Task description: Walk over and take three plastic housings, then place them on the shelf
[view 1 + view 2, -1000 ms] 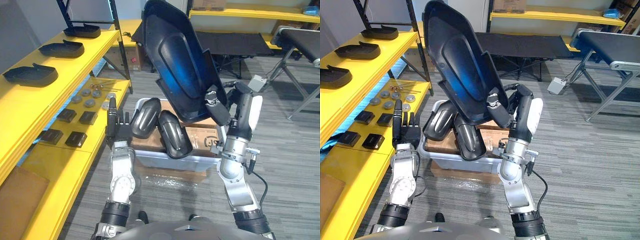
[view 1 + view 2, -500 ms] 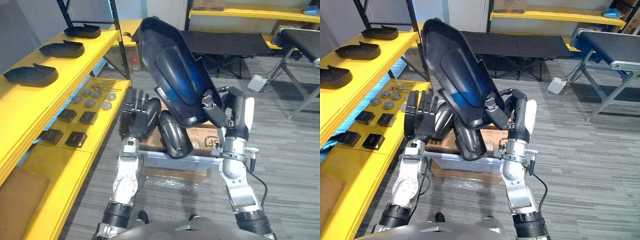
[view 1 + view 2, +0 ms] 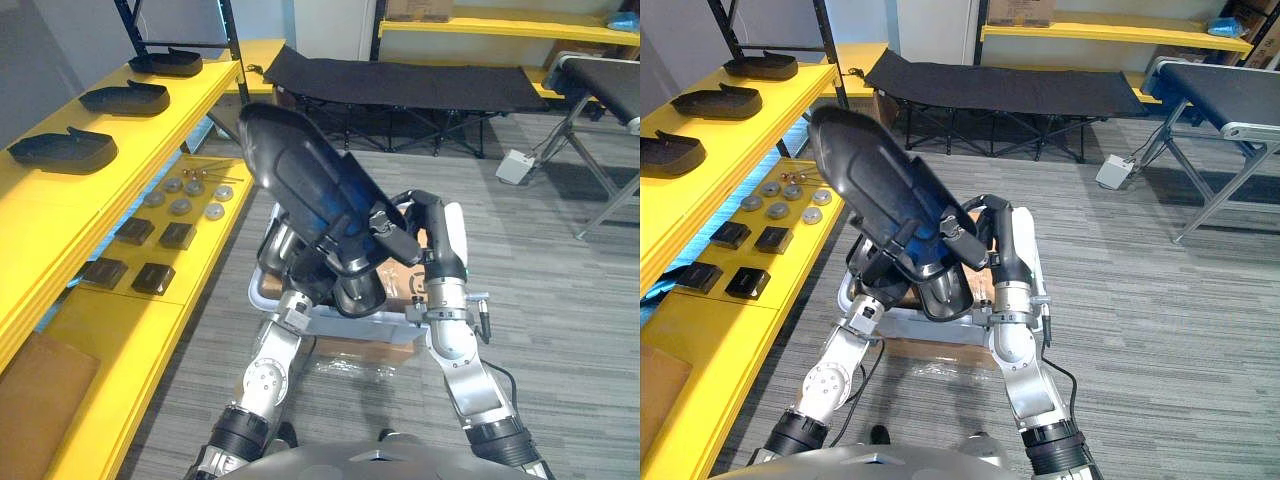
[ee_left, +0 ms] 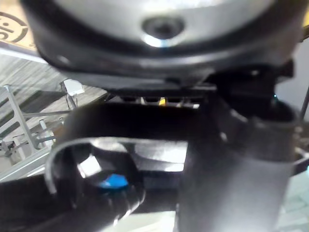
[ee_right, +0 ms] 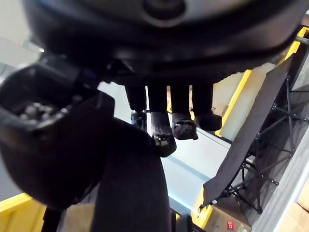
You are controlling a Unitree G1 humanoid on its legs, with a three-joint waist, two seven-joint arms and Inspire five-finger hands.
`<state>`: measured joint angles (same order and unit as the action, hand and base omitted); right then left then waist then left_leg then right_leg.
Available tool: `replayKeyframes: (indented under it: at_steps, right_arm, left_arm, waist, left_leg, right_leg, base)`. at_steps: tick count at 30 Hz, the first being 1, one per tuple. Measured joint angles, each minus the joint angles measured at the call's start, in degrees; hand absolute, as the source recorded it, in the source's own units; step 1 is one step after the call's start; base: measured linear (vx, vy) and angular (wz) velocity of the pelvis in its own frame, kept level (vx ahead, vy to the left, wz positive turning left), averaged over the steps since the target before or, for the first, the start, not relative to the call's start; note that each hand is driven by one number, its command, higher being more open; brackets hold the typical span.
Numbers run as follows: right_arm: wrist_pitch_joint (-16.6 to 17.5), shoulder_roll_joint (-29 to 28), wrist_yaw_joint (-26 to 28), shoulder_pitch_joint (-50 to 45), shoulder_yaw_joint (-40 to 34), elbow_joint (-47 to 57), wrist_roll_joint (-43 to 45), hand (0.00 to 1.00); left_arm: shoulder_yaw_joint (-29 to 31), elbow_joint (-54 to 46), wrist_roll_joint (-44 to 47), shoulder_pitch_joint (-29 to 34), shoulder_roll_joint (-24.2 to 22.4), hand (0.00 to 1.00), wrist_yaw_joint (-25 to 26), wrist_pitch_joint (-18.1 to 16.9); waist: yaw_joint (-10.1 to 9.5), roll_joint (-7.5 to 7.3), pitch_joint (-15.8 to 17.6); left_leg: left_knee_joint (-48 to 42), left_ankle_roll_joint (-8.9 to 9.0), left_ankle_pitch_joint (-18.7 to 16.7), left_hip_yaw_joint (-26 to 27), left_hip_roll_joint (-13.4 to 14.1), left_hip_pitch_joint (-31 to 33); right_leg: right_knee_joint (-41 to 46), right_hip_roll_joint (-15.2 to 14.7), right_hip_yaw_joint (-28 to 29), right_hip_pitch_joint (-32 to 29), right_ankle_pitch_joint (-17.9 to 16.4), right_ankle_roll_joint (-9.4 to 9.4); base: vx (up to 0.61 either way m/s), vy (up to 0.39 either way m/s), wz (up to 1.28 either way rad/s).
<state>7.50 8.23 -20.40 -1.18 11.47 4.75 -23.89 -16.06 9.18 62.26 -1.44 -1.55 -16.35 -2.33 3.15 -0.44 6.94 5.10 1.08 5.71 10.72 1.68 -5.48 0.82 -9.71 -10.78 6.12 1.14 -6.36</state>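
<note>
A big black plastic housing (image 3: 300, 185) hangs tilted over the grey bin (image 3: 330, 316), its long end pointing toward the yellow shelf (image 3: 190, 105). My right hand (image 3: 392, 232) is shut on its lower edge; the right wrist view has the fingers (image 5: 169, 121) and thumb curled over the housing (image 5: 130, 183). Beneath its underside sits my left hand (image 3: 885, 270), mostly covered by the shell. Two more black housings (image 3: 355, 290) stand in the bin. Three housings (image 3: 60, 150) lie on the upper shelf board.
Small black blocks (image 3: 150, 275) and metal discs (image 3: 180, 205) lie on the lower shelf board. A cardboard box (image 3: 420, 285) sits by the bin. A black cot (image 3: 430, 85) stands behind, and a conveyor frame (image 3: 600, 80) stands at the right.
My right hand has tipped the big housing down and to the left, lowering it. The left hand has moved from beside the bin to under the housing.
</note>
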Motion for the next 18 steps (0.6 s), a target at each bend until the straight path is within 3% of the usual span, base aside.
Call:
replayKeyframes:
  at_steps: [7,8,18]
  right_arm:
    - [0.0,0.0,1.7,0.0,0.5,0.0,0.1,0.0]
    - [-0.1,0.0,2.3,-0.1,0.7,0.0,0.1,0.0]
    - [-1.0,0.0,3.7,-1.1,3.2,0.0,0.1,0.0]
  left_arm:
    - [-0.2,-0.2,-4.5,0.0,0.8,1.0,1.4,-1.2]
    - [-0.6,-0.4,-4.5,0.0,1.1,0.0,2.8,-1.8]
    - [-1.0,-5.0,-11.2,0.0,1.6,0.0,15.8,-5.2]
  waist:
    - [0.07,0.02,0.0]
    - [0.07,0.02,0.0]
    - [0.01,-0.03,-0.1]
  left_leg:
    - [0.0,0.02,0.0,0.0,0.0,0.0]
    - [0.0,0.09,-0.1,0.0,0.0,0.1]
    - [0.0,0.22,-0.2,0.0,0.0,0.2]
  right_leg:
    - [0.0,0.0,0.0,0.0,-0.1,0.13]
    - [-0.1,0.0,0.0,0.0,-0.2,0.32]
    - [-0.5,0.1,0.0,0.0,-0.2,0.3]
  base:
    - [0.0,0.0,0.0]
    - [0.0,0.0,0.0]
    - [0.0,0.0,0.0]
